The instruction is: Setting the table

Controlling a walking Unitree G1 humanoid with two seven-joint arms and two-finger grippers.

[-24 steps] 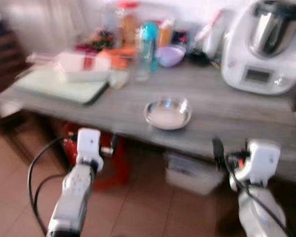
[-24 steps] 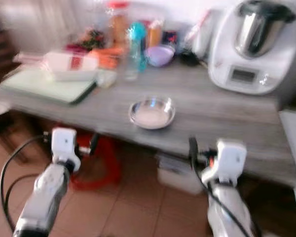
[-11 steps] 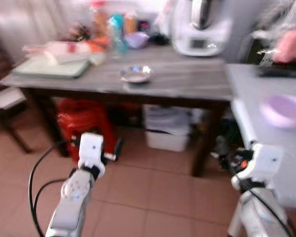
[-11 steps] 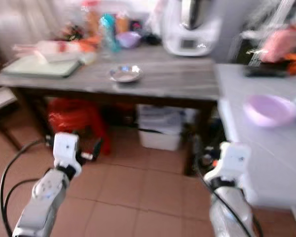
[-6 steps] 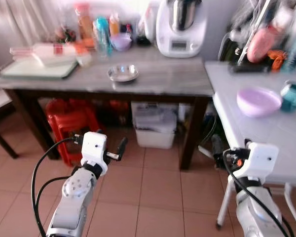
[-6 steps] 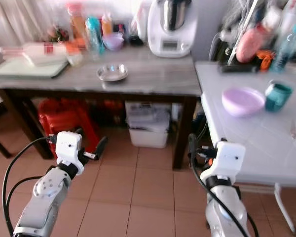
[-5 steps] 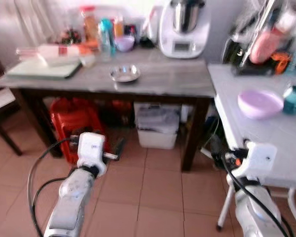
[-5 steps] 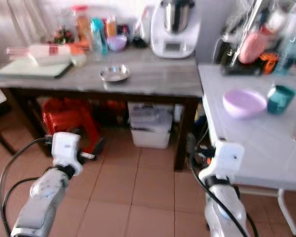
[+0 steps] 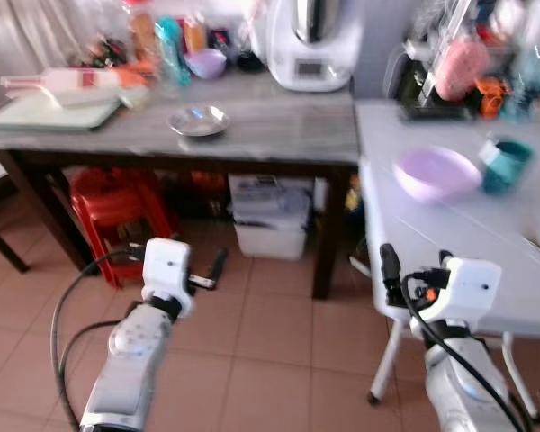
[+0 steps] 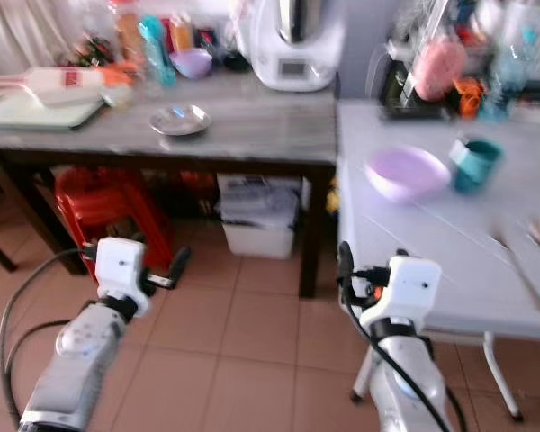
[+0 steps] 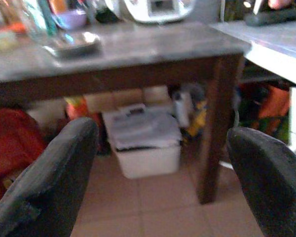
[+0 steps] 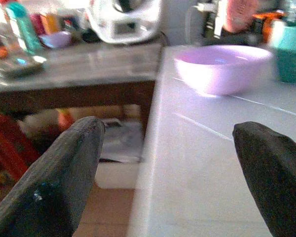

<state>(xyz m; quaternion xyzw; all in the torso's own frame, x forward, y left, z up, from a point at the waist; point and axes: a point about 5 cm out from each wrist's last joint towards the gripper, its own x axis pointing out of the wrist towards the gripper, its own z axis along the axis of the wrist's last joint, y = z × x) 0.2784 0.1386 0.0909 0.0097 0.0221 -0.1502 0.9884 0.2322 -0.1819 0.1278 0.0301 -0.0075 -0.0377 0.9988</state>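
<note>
View has swung right vs a couple secs ago: then the wooden bench [image 9: 252, 135] w/ the steel dish [image 9: 198, 120] was close up in front, now it sits further back and to the left, and the white bench [image 10: 414, 243] has come into frame on the right. That's the camera/robot turning and backing off, not the things moving; the dish sits at the same spot on the wooden bench. My read: robot is turning toward the white bench, prob. the table to be set, w/ nothing carried over yet.

Left gripper [image 11: 158, 163]: fingers wide apart, empty, held around table height over the tiled floor [image 9: 279, 333] in front of the wooden bench. Right gripper [image 12: 167, 163]: fingers also spread wide, empty, at the near edge of the white bench, pointing toward the purple bowl [image 10: 407, 173].

Containers:
- Purple bowl on the white bench, upright; looks empty from the wrist view, inside not fully visible.
- Teal cup [image 10: 472, 164] just beside the bowl, on its right; contents can't tell.
- Steel dish looks empty, blurred.
- Small purple bowl [image 9: 204, 63] at the back of the wooden bench among bottles [image 9: 169, 40]; contents can't tell.
- White lidded bin [image 9: 272, 216] and red stool [image 9: 117, 202] under the wooden bench.

Cutlery-like pieces [image 10: 522, 252] lie on the white bench further right, too blurred to name.
</note>
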